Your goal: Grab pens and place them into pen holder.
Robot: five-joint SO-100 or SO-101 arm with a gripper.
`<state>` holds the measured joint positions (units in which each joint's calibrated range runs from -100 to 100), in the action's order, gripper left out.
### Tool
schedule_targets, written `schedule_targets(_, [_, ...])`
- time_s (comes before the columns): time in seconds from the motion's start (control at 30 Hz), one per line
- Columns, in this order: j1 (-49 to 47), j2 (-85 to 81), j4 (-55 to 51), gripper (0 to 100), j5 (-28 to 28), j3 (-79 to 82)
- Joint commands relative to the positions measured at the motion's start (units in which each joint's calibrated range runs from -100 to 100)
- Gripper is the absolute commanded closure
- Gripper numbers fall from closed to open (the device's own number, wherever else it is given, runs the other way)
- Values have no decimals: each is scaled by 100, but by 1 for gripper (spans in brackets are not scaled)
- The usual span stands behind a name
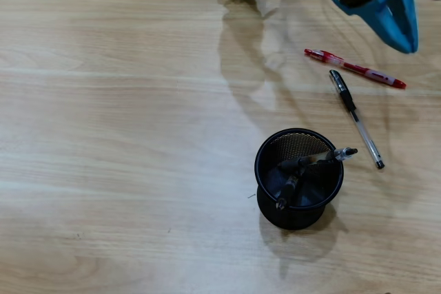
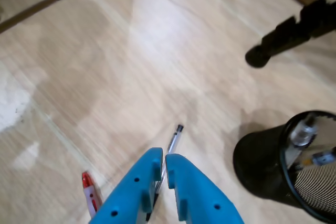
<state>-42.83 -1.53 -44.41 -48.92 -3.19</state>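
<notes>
Overhead view shows the gripper (image 1: 406,39) hanging at the top right of the table (image 1: 103,135), above and to the right of the two pens that lie loose. The red pen (image 1: 355,68) lies nearest it, its long axis running left to right with a slight downward slant. Just below, close to it but apart, the black-and-clear pen (image 1: 356,118) lies with its dark cap up near the red one and its clear barrel running down and right toward the holder (image 1: 262,170), which stands a little further down and to the left.

In the wrist view the two blue fingers (image 2: 139,187) are pressed together with only a thin seam between them and nothing pinched. The black-and-clear pen (image 2: 173,142) runs straight out from under the fingertips, almost in line with them, tip pointing away. The red pen (image 2: 91,196) peeks in at the lower left, off to one side of the fingers, and the holder (image 2: 262,166) sits at the right edge.

By count: four pens, two on the table and two in the holder. The black pen (image 1: 289,184) leans inside the cup, and a grey-and-clear pen (image 1: 342,153) rests across its rim, though the dark mesh makes those two hard to separate cleanly.

I reckon the fingers must spread before either loose pen can be taken, and would close best across the barrel, not along it
</notes>
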Motion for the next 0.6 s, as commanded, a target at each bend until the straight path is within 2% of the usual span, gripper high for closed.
schedule_targets(0.0, [-47, 658, -766, 98, -312, -1092])
schedule_targets(0.3, [44, 2340, -3755, 98, -553, -3825])
schedule_targets(0.47, [53, 3155, -4611, 98, -553, -4975])
schedule_targets(0.57, [53, 3452, -4557, 98, -548, -5210])
